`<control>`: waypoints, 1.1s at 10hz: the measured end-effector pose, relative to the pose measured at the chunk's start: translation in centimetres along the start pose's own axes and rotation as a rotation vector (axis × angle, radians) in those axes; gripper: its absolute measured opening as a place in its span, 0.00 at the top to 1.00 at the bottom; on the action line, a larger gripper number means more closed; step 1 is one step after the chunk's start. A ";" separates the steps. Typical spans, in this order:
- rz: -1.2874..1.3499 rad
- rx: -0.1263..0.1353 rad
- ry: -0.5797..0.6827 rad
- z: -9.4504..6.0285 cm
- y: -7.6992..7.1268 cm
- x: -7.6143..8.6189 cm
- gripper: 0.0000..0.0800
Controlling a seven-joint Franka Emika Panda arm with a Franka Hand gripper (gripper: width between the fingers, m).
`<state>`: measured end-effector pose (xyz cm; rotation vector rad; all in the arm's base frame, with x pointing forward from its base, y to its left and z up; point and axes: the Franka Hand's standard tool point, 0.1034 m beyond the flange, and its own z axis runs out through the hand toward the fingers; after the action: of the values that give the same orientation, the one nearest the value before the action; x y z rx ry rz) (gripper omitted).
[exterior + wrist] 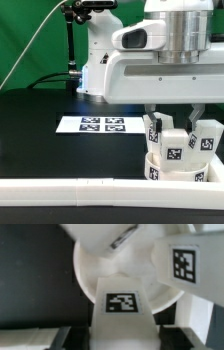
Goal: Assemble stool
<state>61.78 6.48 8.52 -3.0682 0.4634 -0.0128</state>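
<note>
The stool's round white seat disc (176,172) lies on the black table at the exterior view's right, against the white rail. Short white tagged legs (205,138) stand up from it. My gripper (172,122) hangs straight above the seat, among the legs. In the wrist view my gripper (124,340) is shut on one white leg (124,308) with a square tag. A dark finger (72,339) presses each side of that leg. The leg reaches onto the seat disc (118,264). Another tagged leg (185,260) stands beside it.
The marker board (100,124) lies flat on the table at the middle. A long white L-shaped rail (80,190) runs along the front edge. A camera stand (72,45) rises at the back before a green backdrop.
</note>
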 end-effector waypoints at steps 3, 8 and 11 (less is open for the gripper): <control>0.352 0.007 0.045 0.1 0.0 0.2 0.59; 0.656 0.008 0.059 0.0 0.8 0.5 0.58; 0.616 0.014 0.056 -1.4 1.2 0.9 0.23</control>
<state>62.30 5.00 9.83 -2.7764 1.3700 -0.0823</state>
